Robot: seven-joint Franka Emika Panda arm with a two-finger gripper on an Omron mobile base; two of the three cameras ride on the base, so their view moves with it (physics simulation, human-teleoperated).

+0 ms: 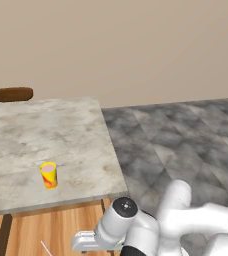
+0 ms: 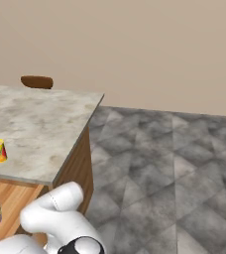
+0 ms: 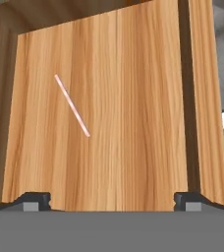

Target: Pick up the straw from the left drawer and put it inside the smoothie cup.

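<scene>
1. I see just the upper end of the straw (image 1: 46, 248) in my left base view, cut off by the frame edge.
2. The surface (image 1: 61, 135) is mottled stone; the smoothie cup (image 1: 49, 175) stands on it, grey tiled floor (image 1: 186, 140) beyond.
3. My hand (image 3: 112, 201) is spread wide, holding nothing, above the left drawer (image 3: 133, 98); the straw (image 3: 72, 105) lies diagonally ahead, left of centre, clear of the fingertips (image 3: 33, 201).

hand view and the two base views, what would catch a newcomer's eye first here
In the hand view, the thin pale straw lies slantwise on the wooden floor of the open left drawer, with the spread fingers hanging above it and touching nothing. On the marble counter stands the small yellow smoothie cup, alone near the front edge, with a brown chair backrest behind the counter.
</scene>
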